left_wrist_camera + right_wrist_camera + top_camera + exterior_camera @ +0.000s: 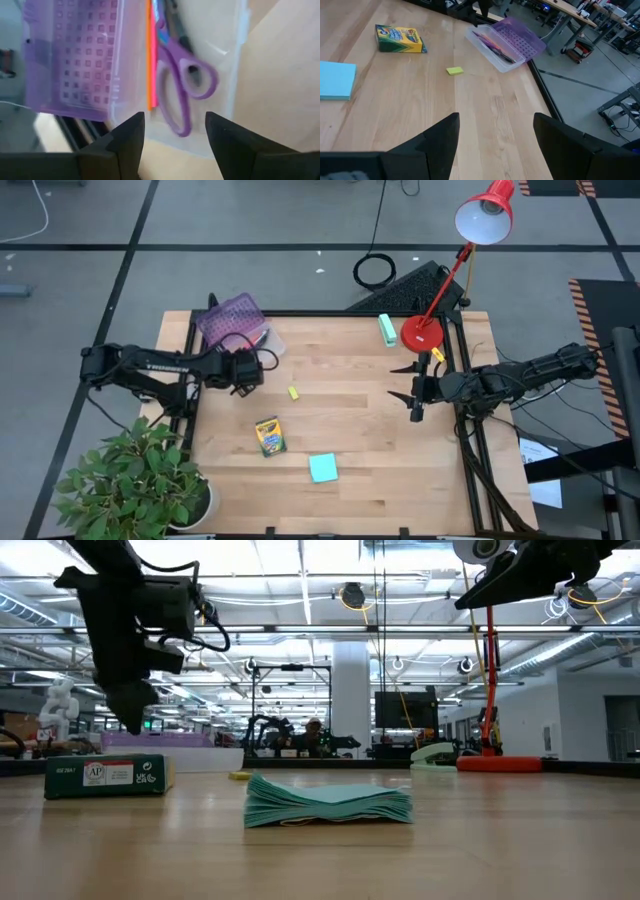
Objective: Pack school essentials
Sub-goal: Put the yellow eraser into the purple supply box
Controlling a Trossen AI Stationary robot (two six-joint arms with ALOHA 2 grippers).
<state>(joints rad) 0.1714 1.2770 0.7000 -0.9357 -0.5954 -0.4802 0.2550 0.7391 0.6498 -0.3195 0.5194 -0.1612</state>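
Nearest the low camera: light-blue sticky-note pad (330, 804), a flat square stack with slightly ragged paper edges, lying on the near middle of the pale wood-grain table (350, 420). Just left and slightly farther: yellow-green crayon box (269, 436), printed cardboard, lying flat. Farther still, toward the centre: tiny yellow eraser (293, 392), a small oblong, apart from everything else.

Far-left corner: clear plastic pencil case (227, 75) with translucent purple perforated lid (75, 55) swung open. Inside, side by side: purple-handled scissors (182, 85) with looped glossy handles, orange pencil (149, 55), pink pen (154, 60), and a dark item only partly visible.

Left gripper (175, 132) poised above the case's near edge, dark matte fingers parted about as wide as the scissor handles, holding and touching nothing.

Right gripper (415, 393) raised over the right side of the table, fingers spread wide, empty.

Far right: mint-green oblong block (387, 329) beside the round base of the red desk lamp (425, 332).
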